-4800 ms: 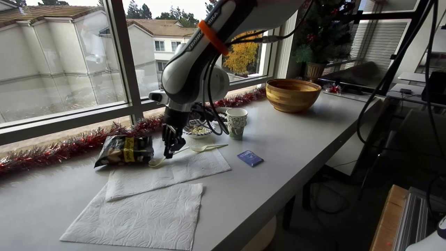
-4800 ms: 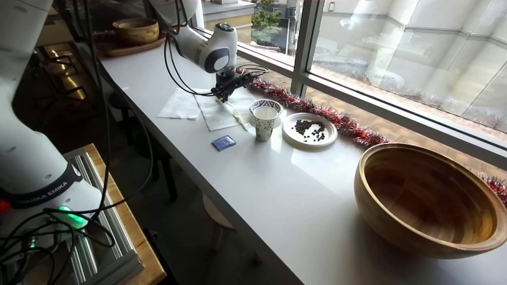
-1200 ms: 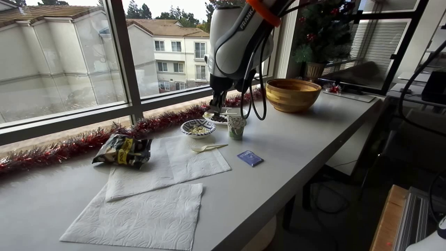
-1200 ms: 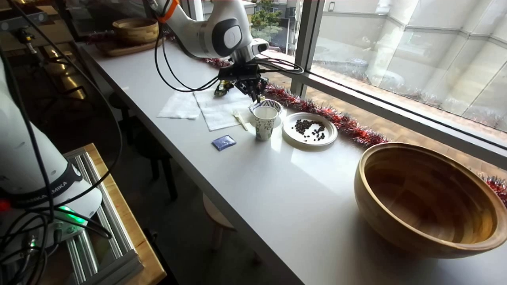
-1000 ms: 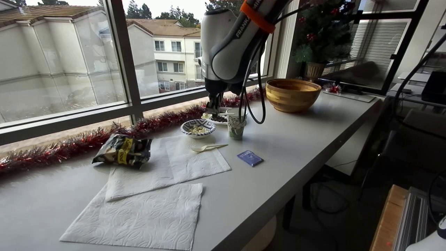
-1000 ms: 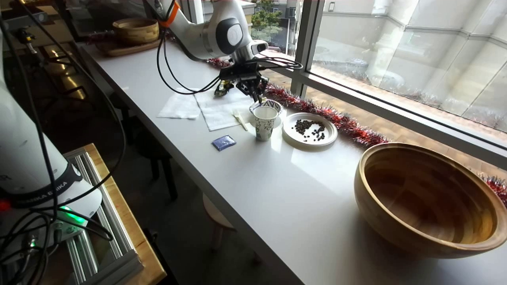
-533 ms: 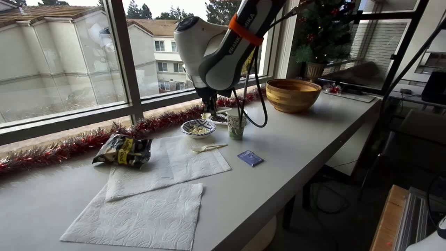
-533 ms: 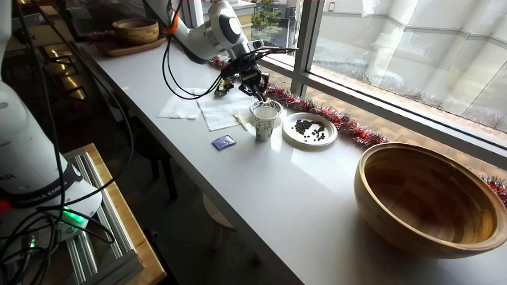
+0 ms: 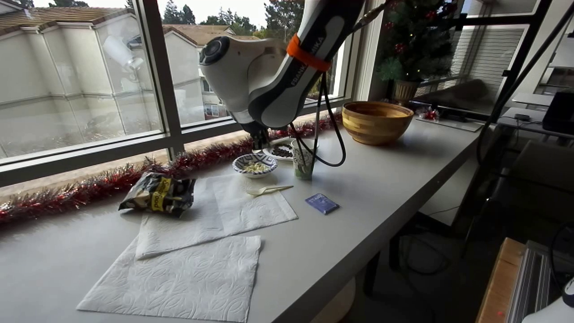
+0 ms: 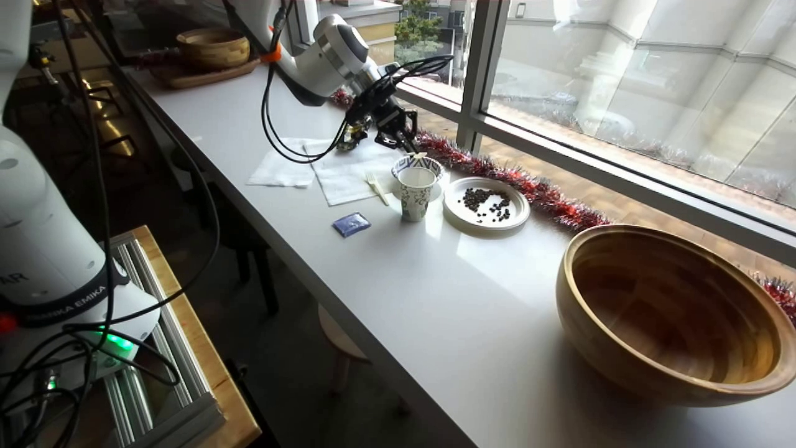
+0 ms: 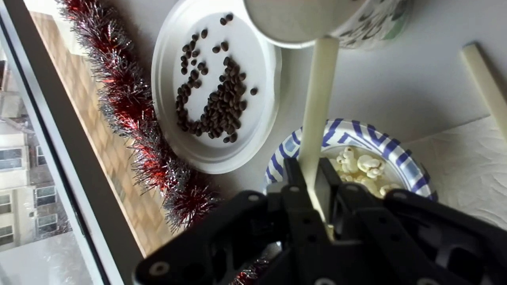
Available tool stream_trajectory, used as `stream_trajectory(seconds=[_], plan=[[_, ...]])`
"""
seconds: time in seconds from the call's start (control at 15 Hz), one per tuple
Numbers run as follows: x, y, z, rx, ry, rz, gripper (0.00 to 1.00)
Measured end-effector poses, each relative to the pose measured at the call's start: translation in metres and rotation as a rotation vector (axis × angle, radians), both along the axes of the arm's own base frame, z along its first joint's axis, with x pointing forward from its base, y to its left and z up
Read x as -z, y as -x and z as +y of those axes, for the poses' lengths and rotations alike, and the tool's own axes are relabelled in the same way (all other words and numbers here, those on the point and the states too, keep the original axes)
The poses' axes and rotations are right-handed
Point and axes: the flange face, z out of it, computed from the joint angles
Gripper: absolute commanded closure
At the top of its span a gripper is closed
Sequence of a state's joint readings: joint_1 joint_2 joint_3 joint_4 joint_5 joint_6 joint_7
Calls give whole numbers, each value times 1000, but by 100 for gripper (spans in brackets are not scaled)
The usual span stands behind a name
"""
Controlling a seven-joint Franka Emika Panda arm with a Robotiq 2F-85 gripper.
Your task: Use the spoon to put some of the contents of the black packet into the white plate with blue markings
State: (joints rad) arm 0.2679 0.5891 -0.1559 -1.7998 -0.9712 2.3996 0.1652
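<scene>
Carried across from beside the black packet (image 9: 158, 195) since the earliest frame, and tipped further since the latest, my fingers (image 11: 293, 174) now lean above the blue-marked bowl (image 11: 402, 156). Left to right along the surface (image 9: 381, 179), as in an exterior view. Far left of the fingers: the black packet, lying apart from them; I presume the scooping from it done. Left of the fingers and lower: paper towels (image 9: 197, 273), spread flat. In the fingers: the spoon (image 11: 320, 83), its handle clamped between them and jutting ahead; its scoop end is mostly hidden, so I cannot tell whether it is loaded or bare. Directly beneath the fingers: the bowl, with popcorn (image 11: 369, 164) already in it; how much came from this spoonful does not show. I take the tilt as the tipping-out under way. What is left, in my judgement: let any remaining pieces fall, level the spoon and draw it clear. Just right of the fingers: a plate (image 11: 259, 126) of dark beans (image 11: 225, 103), then the paper cup (image 9: 303, 169), near enough that I would keep the handle away from it.
</scene>
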Motion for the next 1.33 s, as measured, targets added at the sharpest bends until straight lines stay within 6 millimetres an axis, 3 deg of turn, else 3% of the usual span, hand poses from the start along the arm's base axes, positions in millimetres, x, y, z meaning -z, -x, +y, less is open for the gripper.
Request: stream_trajectory(seconds=[0.13, 0.47, 0.6, 1.0, 1.33], plan=[[-7, -2, 14, -20, -49, -24, 97], [-47, -8, 45, -83, -282, -143, 97], [-47, -10, 49, -82, -381, -162, 97], [5, -10, 41, -66, -618, -164, 97], [42, -2, 50, -115, -733, -81, 97]])
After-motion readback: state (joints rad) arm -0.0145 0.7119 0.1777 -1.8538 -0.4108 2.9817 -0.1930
